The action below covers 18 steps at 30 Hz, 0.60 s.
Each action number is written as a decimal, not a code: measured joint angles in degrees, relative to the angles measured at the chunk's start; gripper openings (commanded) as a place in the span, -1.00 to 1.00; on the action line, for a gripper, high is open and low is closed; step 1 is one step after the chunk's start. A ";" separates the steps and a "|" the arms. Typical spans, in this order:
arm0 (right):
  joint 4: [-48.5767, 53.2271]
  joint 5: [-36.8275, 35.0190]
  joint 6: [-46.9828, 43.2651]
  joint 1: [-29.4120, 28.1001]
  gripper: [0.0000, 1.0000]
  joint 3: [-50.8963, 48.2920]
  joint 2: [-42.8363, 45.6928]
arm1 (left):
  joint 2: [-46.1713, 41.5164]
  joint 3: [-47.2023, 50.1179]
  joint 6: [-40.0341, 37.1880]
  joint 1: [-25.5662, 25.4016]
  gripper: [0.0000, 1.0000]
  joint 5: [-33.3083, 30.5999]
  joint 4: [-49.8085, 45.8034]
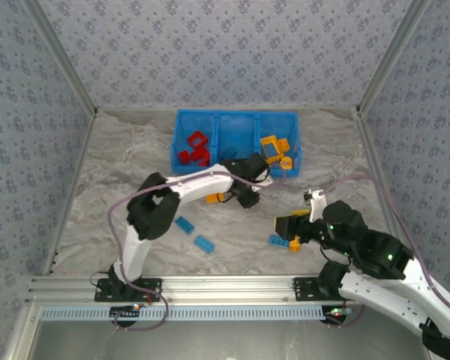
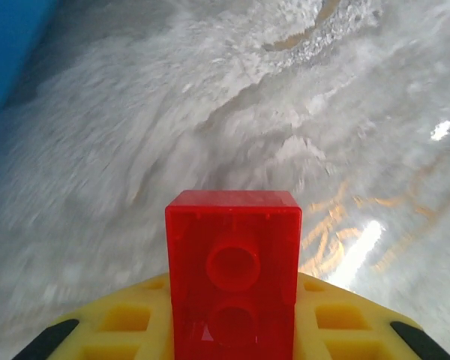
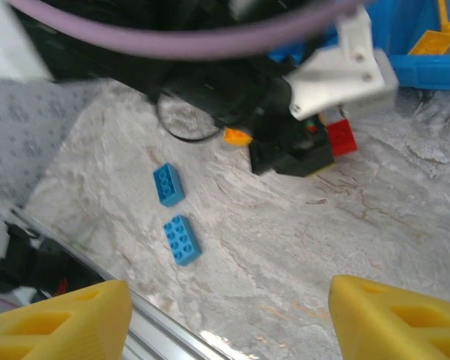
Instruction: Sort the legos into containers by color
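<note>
My left gripper (image 1: 249, 196) hangs just in front of the blue bin (image 1: 181, 120), shut on a red lego (image 2: 232, 262) that stands between its yellow fingers (image 2: 127, 319). The right wrist view shows that red lego (image 3: 342, 137) at the left gripper's tip. Red legos (image 1: 195, 150) lie in the bin's left compartment and orange-yellow ones (image 1: 274, 150) in its right. Three blue legos (image 1: 184, 224) (image 1: 204, 244) and two orange ones (image 1: 216, 198) lie on the table. My right gripper (image 1: 283, 225) is open and holds nothing, with a blue lego (image 1: 277, 240) and an orange one (image 1: 295, 244) right beside it.
The table is a crinkled grey-white sheet (image 1: 120, 172) walled in by patterned panels. A metal rail (image 1: 225, 286) runs along the near edge. In the right wrist view two blue legos (image 3: 169, 184) (image 3: 181, 238) lie left of centre, near that rail (image 3: 172, 330).
</note>
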<state>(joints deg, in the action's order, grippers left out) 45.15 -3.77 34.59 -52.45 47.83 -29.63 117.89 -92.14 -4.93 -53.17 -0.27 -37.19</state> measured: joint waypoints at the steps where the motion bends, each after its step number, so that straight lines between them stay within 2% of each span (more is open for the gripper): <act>1: -0.66 0.20 -1.16 -0.81 0.42 0.20 -2.19 | -3.89 2.54 2.03 0.57 -0.49 0.02 0.61; 4: -3.15 -1.14 -4.52 -5.88 0.43 1.70 -10.08 | -14.51 7.74 7.61 4.02 -0.48 0.44 1.77; 7: -7.19 -3.28 -8.33 -11.21 0.43 4.55 -18.78 | -22.60 10.64 12.79 10.54 -0.43 1.27 2.82; 9: -11.04 -4.76 -10.67 -13.16 0.43 6.03 -23.98 | -24.87 10.99 15.26 15.28 -0.43 2.36 2.64; 11: -15.43 -7.06 -13.11 -14.43 0.44 6.95 -28.50 | -24.81 10.43 17.22 19.96 -0.43 2.86 2.40; 14: -20.09 -12.15 -16.00 -15.69 0.44 9.44 -34.88 | -20.96 6.54 18.95 24.13 -0.43 4.09 0.66; 18: -21.75 -20.90 -18.69 -16.72 0.45 20.02 -46.21 | -12.92 -1.05 21.44 28.00 -0.44 6.64 0.48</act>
<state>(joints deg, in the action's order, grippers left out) 23.40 -24.67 15.90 -69.17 67.85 -75.83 104.97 -93.19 16.51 -25.17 6.37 -36.71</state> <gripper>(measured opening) 0.724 0.304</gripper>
